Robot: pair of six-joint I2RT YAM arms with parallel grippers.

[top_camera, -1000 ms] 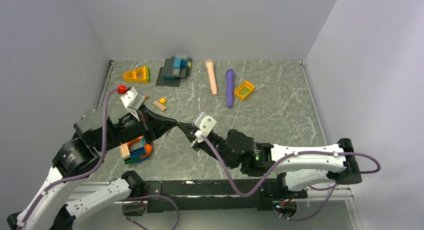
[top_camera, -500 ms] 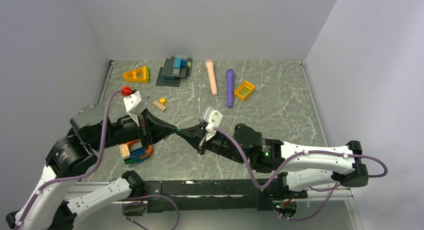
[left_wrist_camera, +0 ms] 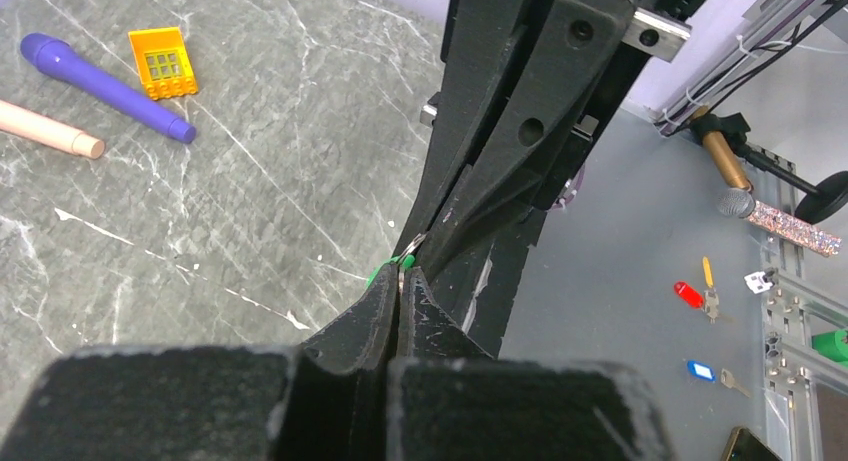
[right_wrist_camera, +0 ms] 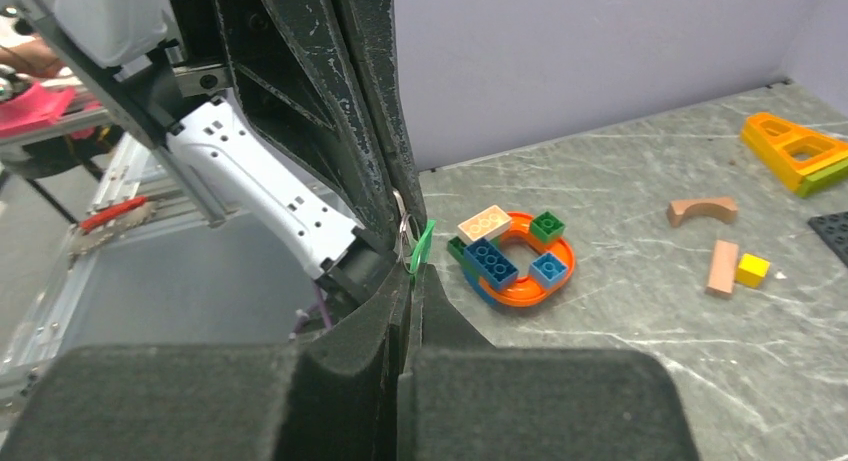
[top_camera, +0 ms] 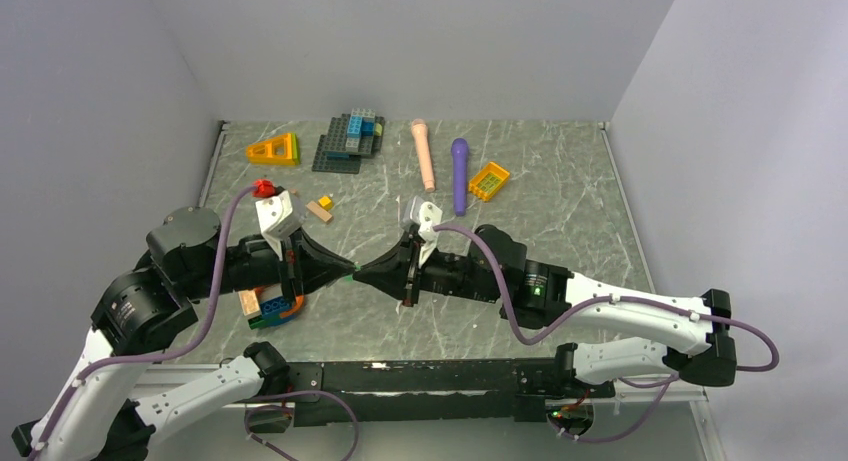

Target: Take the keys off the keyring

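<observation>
My two grippers meet tip to tip over the near middle of the table. The left gripper (top_camera: 349, 269) is shut, and a thin silver keyring (left_wrist_camera: 415, 244) sticks out just past its tips (left_wrist_camera: 400, 277). Coming from the right, the right gripper (top_camera: 364, 274) is shut on a green key tag (right_wrist_camera: 422, 243) that hangs at the ring (right_wrist_camera: 402, 224). The tag shows as a green speck (top_camera: 355, 269) from above. The key blades are hidden behind the fingers. Both arms hold the bundle in the air above the marble table (top_camera: 560, 211).
An orange ring with blue and green bricks (top_camera: 272, 306) lies under the left arm. Farther back lie a purple microphone (top_camera: 459, 174), a pink microphone (top_camera: 424, 153), a yellow window brick (top_camera: 489, 180), an orange wedge (top_camera: 274, 150), a grey plate stack (top_camera: 350, 139) and small wooden blocks (top_camera: 320, 209).
The joined fingertips have drifted toward the near edge. The right arm has levelled, its wrist rolling. Both grippers stayed shut.
</observation>
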